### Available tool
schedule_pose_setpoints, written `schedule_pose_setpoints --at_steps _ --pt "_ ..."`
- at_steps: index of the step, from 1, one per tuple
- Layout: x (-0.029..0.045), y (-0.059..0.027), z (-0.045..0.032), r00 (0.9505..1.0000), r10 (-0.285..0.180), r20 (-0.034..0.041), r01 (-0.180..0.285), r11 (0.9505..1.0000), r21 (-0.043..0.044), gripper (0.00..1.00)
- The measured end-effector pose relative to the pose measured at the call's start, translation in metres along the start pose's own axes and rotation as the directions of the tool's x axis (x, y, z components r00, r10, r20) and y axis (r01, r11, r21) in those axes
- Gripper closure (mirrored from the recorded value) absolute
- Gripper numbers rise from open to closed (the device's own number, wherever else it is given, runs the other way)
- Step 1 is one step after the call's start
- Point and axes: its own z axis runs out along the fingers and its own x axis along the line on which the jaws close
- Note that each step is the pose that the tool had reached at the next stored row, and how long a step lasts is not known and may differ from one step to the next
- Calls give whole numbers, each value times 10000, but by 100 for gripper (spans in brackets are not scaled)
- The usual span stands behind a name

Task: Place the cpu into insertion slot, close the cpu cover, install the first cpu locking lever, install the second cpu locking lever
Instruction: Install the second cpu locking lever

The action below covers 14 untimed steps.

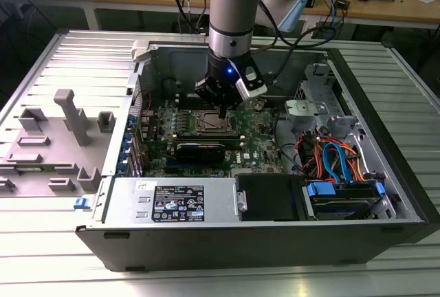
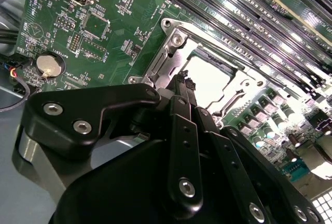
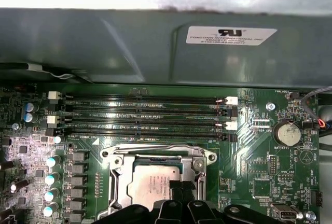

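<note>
In the exterior view, the gripper (image 1: 221, 108) hangs from the arm a little above the middle of the frame, inside the open computer case (image 1: 385, 139), directly over the insertion slot (image 1: 206, 122) on the green motherboard (image 1: 258, 147). In the first wrist view, the cpu (image 3: 150, 185) lies flat in the insertion slot at the lower middle of the frame, its silver-grey top facing up, and the cpu cover (image 3: 199, 164) lies around it as a metal frame. The black fingertips (image 3: 179, 189) come up from the lower edge and stand pressed together, closed, with nothing visible between them; their tip is over the edge of the cpu, but I cannot tell if it touches it. In the second wrist view, the gripper (image 2: 184, 81) fills the lower half of the frame, and its narrow closed tip points at the bright cpu (image 2: 207, 79) in the middle. The long black memory slots (image 3: 145, 115) run across the board just above the socket in the first wrist view, and a round coin battery (image 3: 287, 134) sits at the right.
</note>
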Motion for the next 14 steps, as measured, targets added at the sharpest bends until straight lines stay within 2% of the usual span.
schedule_pose_setpoints --at_steps 3,10,14 --pt "-1 2 -36 10000 0 0 0 10000 -1 89" --pt "-1 7 -189 10000 -1 1 1 10000 2 89" --pt "-1 0 -189 10000 0 -18 0 10000 32 89"
